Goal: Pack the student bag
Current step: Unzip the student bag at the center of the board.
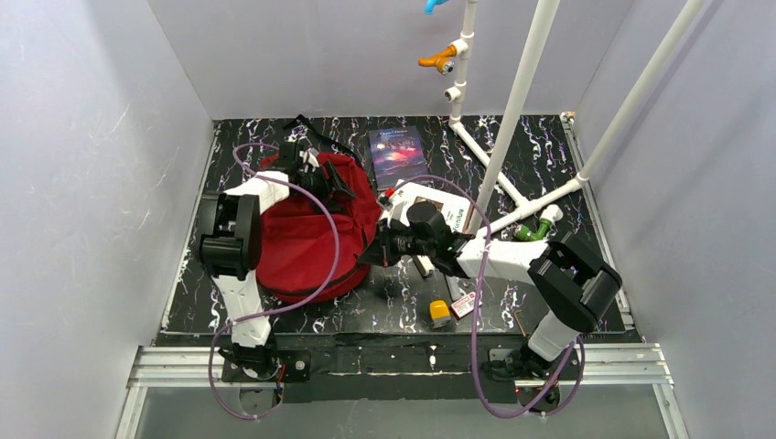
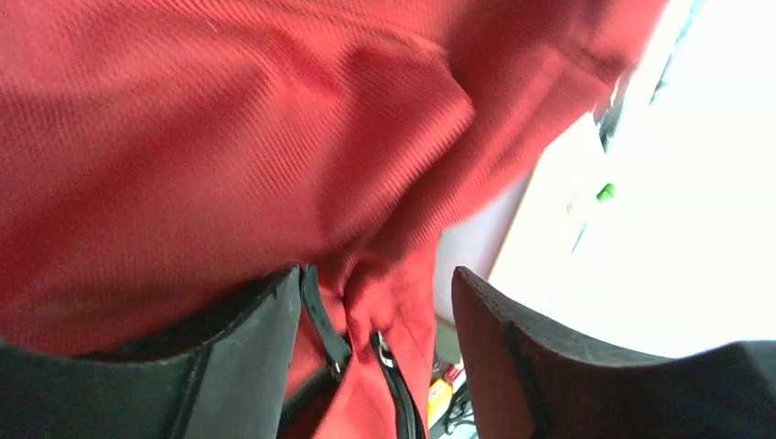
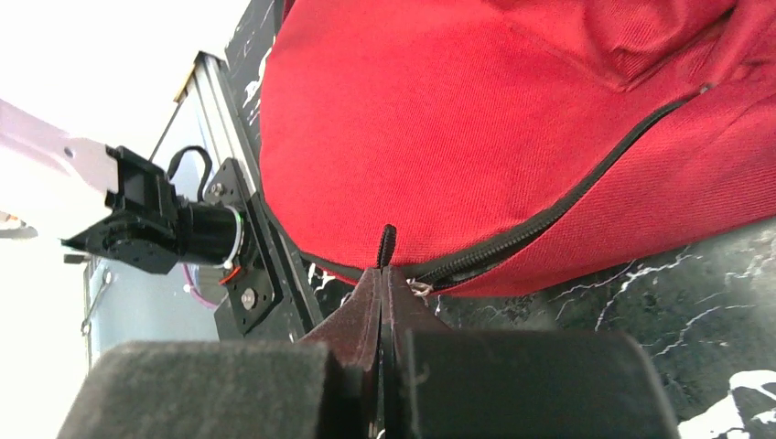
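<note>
The dark red soft fabric backpack sits at nine o'clock on the black marbled table. At its three o'clock edge, the right gripper is clamped on the black zip pull. At twelve, the left gripper stands half-wide around the fabric. Pull straight along the zip, with the left pinning the cloth.

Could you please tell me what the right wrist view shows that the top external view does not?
Only the right wrist view: the right pincer shut on the black zip pull at the student bag's edge, with the zipper running across the fabric. Only the top external view: the book, the white pipe frame and the left pincer at the bag's far end. Both: the red bag and the black marbled table.
</note>
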### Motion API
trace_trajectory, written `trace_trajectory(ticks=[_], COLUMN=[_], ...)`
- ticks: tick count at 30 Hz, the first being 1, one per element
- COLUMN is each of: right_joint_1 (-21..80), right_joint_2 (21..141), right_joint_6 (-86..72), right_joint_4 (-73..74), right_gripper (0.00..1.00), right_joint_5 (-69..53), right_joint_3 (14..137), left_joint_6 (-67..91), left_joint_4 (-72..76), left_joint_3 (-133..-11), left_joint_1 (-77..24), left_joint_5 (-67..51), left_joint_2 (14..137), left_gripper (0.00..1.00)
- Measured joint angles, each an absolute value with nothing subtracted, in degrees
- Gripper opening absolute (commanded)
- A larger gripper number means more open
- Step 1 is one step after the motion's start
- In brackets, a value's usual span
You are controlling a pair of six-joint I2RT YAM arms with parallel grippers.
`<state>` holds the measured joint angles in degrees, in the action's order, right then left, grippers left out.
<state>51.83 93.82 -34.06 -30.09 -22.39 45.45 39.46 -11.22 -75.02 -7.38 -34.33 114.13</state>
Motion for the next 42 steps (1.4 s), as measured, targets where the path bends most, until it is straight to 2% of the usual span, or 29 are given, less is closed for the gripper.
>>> trace_trajectory(ticks=[4, 7, 9, 14, 18, 21, 25, 28, 32, 36, 42], right_joint_1=[51.29, 51.22, 51.22, 51.11, 51.11, 51.07, 50.24, 47.9, 44.99, 45.1, 45.82], right_joint_2=[92.77, 92.07, 91.94, 91.92, 91.7, 90.76, 87.09, 84.12, 83.74, 88.58, 96.33], right_joint_6=[-33.39, -33.15, -32.75, -31.83, -30.33, -28.56, -27.35, -29.91, -35.83, -41.47, -47.7], right_joint_4=[-26.06, -25.19, -25.17, -25.28, -22.87, -18.35, -13.74, -13.1, -14.7, -14.87, -13.65], right_gripper=[0.01, 0.03, 0.13, 0.27, 0.41, 0.54, 0.54, 0.54, 0.56, 0.59, 0.6], right_joint_5=[-20.64, -20.51, -21.04, -23.99, -25.52, -25.36, -23.59, -20.93, -18.85, -18.41, -15.81], right_joint_3=[48.29, 48.4, 48.36, 48.18, 48.27, 48.45, 48.45, 48.14, 47.42, 49.76, 54.59], left_joint_6=[35.75, 31.75, 29.54, 31.48, 37.52, 40.36, 42.19, 42.76, 43.46, 44.73, 50.43], left_joint_4=[-12.32, -15.92, -17.87, -21.1, -21.69, -22.63, -22.81, -22.7, -23.33, -24.53, -26.48], left_joint_3=[-71.22, -68.73, -67.31, -53.93, -42.63, -38.17, -36.97, -37.17, -37.21, -37.21, -36.38], left_joint_1=[-7.22, -6.79, -6.42, -5.87, -7.2, -8.91, -11.25, -15.7, -22.37, -26.87, -30.74], left_joint_5=[-34.33, -34.63, -35.11, -37.06, -38.5, -37.89, -36.53, -33.39, -27.73, -23.29, -19.64], left_joint_2=[105.12, 92.73, 82.04, 55.09, 44.01, 43.09, 45.74, 47.99, 47.03, 43.03, 41.25], left_gripper=[0.72, 0.8, 0.8, 0.8, 0.8, 0.78, 0.68, 0.65, 0.67, 0.76, 0.74])
